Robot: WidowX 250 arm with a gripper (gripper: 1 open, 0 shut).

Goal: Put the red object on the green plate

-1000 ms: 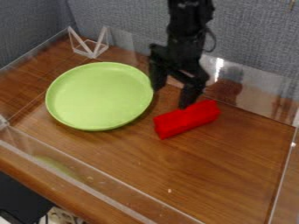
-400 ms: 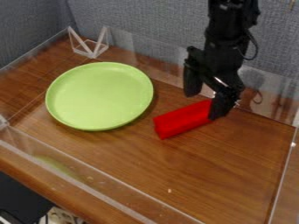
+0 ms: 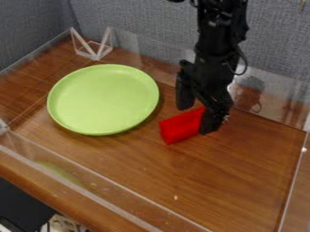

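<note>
One block [image 3: 182, 127], red, lies on the surface [image 3: 182, 181] just beside the plate [image 3: 103, 100], and the gripper [image 3: 201, 112] hangs over its far end, jaws spread, holding nothing. Whether a finger touches the block cannot be told from this view. The likeliest slip comes from coming down off centre: the gripper covers one end and leaves the near end out, so a grip there could let the block tip or swing once lifted. The block also lies slantwise, and if the fingers do not match that slant, closing could turn it or squeeze it out. A finger lowered onto its top could shove it along. Later, a low carry could catch the plate's rim and push the plate, and an early release could leave the block leaning half over the edge.
</note>
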